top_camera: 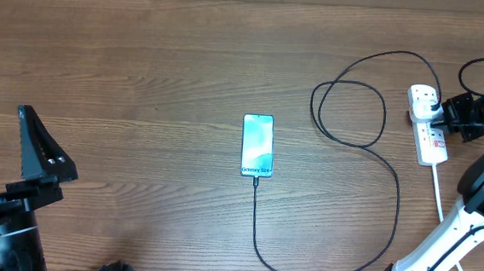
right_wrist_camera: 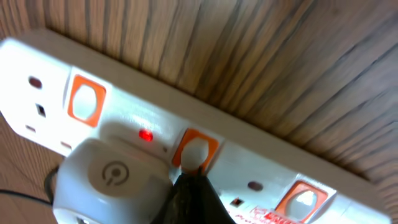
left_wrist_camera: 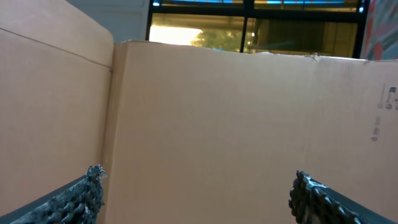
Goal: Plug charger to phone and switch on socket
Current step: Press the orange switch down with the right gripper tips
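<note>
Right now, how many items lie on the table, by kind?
phone: 1
charger: 1
socket: 1
Total: 3

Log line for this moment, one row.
right gripper shut, tip on socket switch | red light on | charger tip at phone | left gripper open, empty
</note>
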